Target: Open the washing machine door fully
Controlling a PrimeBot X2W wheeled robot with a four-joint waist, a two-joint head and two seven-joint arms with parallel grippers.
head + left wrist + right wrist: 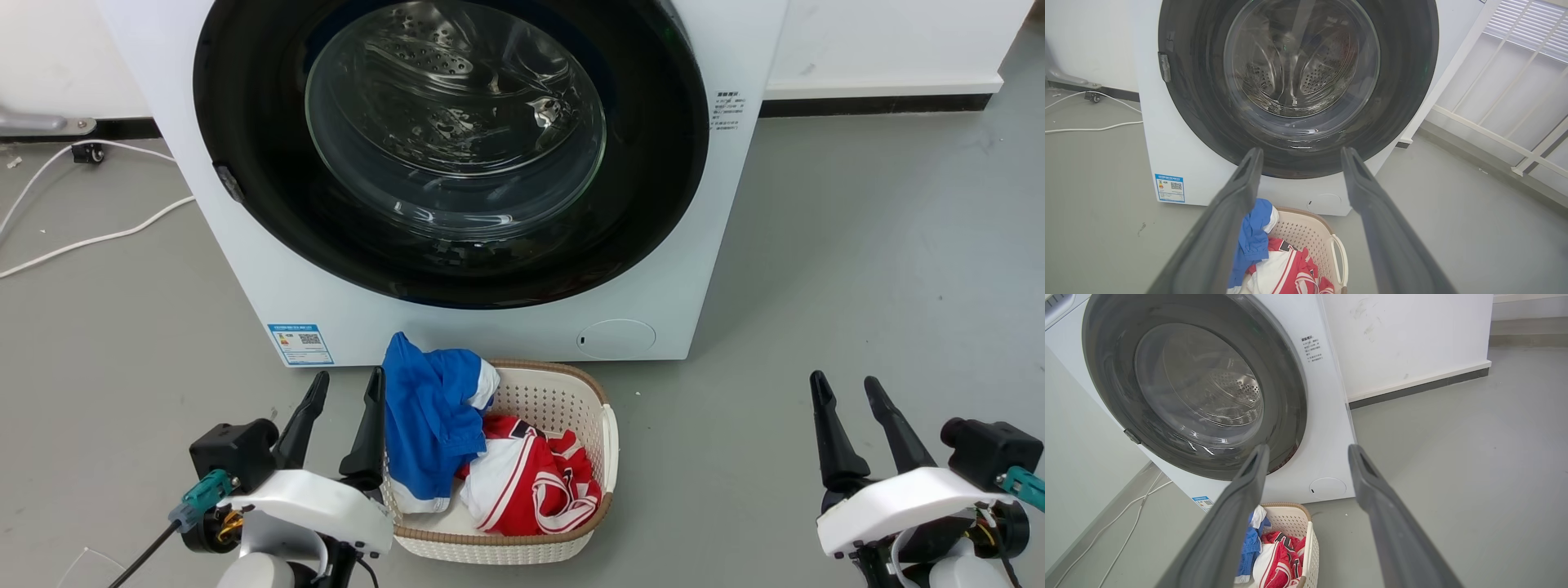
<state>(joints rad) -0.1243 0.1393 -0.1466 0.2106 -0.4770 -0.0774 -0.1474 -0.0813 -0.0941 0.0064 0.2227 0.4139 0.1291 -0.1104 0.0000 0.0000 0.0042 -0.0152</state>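
Stiff and slick, the round glossy black washing machine door point(453, 147) is probably yielding best at its small grey rim tab point(229, 182); left gripper point(349, 374) and right gripper point(844, 378) are gaping empty

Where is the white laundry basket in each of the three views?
Head view: laundry basket at bottom centre.
Left wrist view: laundry basket at bottom edge, slightly left of centre.
Right wrist view: laundry basket at bottom edge, left of centre.
Shared landmark: small round flap just above the basket's right end.
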